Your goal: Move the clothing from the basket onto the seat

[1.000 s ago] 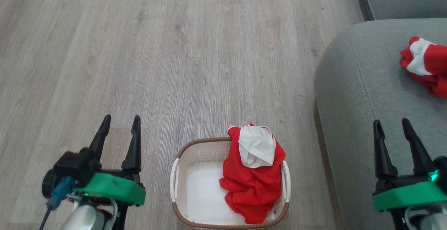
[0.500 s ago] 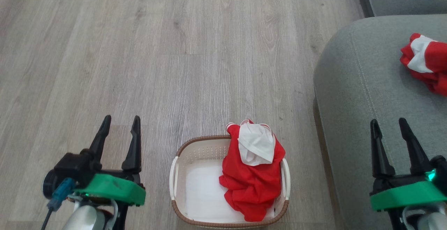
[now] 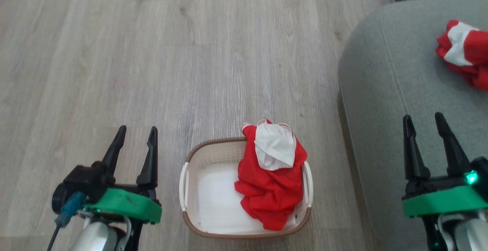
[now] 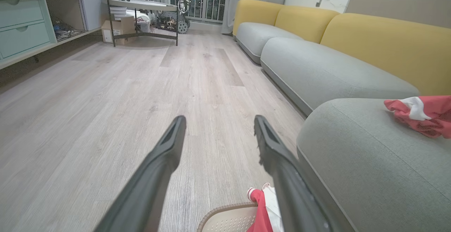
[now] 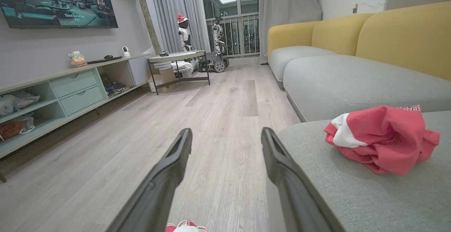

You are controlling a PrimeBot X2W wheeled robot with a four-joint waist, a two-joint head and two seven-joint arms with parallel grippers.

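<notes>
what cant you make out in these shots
- Head view: the red garment covers the right part of the basket floor, so whether another piece lies beneath it is hidden.
- Head view: the red bundle on the sofa cushion is cut off by the right edge.
- Right wrist view: the print on the bundle's top edge is too small to read.
- Left wrist view: the basket is mostly cut off by the bottom edge.

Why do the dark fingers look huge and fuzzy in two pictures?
Left wrist view: the left fingers sit close to a wide lens, so they loom and blur toward the bottom edge. Right wrist view: the right fingers likewise. Head view: both pairs are farther off and crisp.
</notes>
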